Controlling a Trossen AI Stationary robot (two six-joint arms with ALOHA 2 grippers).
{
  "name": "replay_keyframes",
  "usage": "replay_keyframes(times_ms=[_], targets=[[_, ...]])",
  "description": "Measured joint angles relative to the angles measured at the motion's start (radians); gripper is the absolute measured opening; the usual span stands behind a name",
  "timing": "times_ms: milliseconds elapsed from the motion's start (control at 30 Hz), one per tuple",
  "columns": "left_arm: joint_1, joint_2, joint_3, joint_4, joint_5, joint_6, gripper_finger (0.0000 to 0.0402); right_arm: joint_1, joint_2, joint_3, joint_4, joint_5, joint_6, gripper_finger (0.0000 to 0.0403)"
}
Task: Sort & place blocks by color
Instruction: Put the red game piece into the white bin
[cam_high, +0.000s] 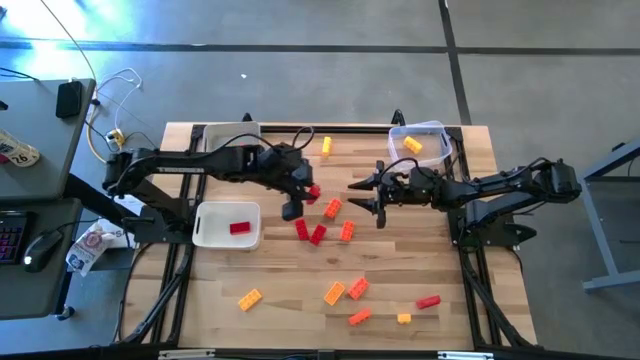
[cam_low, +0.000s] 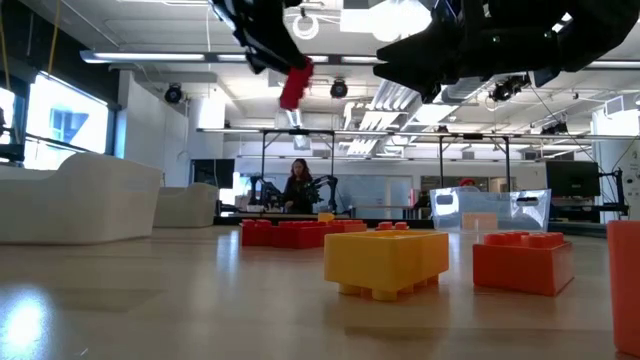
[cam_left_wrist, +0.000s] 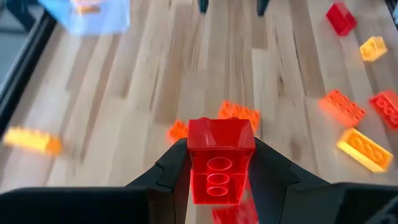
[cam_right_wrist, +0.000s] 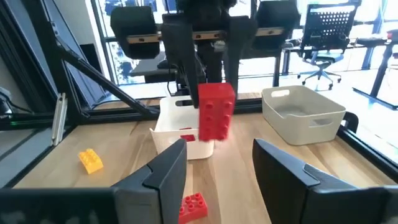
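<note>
The left gripper (cam_high: 305, 196) hangs above the middle of the wooden slatted table (cam_high: 290, 320), its two dark fingers pinching a small red studded plastic brick (cam_left_wrist: 219, 159) — the brick is lifted clear of the wood, held upright between the pads, and in the low view it shows high up, near the ceiling lights; the right gripper (cam_high: 368, 195) faces it from the other side, near but apart, its fingers spread with nothing between them; beside the left gripper sits a white rectangular plastic tray (cam_high: 210, 232) with one red brick (cam_high: 239, 227) lying inside; a second white tray (cam_high: 230, 133) stands at the table's far edge, and a clear plastic tub (cam_high: 432, 133) at the far right corner holds a yellow brick (cam_high: 412, 145); below the held brick lies a cluster of red and orange bricks (cam_high: 318, 231) on the wood; more are scattered toward the near edge — a yellow brick (cam_high: 249, 299), several orange ones (cam_high: 345, 291) and a red one (cam_high: 428, 301); a lone yellow brick (cam_high: 326, 146) rests near the far edge, between the second tray and the tub; a person (cam_low: 298, 187) shows far off in the room behind.
</note>
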Motion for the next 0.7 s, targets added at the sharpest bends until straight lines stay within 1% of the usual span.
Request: replay_keyframes(times_ms=[133,333,400,500,633,700], targets=[[-0.025,-0.045,0.000,-0.128,-0.053,-0.062,0.0102,0.000,0.000,0.057,-0.099,-0.003,-0.027,0.0172],[-0.094,-0.110,0.000,-0.323,-0.211,-0.167,0.0102,0.000,0.000,0.170,-0.323,-0.003,-0.112,0.0185],[-0.115,-0.126,0.000,-0.371,-0.246,-0.198,0.0102,0.000,0.000,0.200,-0.395,-0.004,-0.136,0.0186],[-0.141,-0.145,-0.005,-0.419,-0.258,-0.241,0.0102,0.000,0.000,0.235,-0.481,-0.004,-0.163,0.0186],[-0.164,-0.181,-0.064,-0.424,-0.260,-0.304,0.0102,0.000,0.000,0.268,-0.581,-0.010,-0.203,0.0187],[-0.171,-0.200,-0.106,-0.426,-0.261,-0.341,0.0102,-0.001,0.000,0.280,-0.626,-0.036,-0.211,0.0187]])
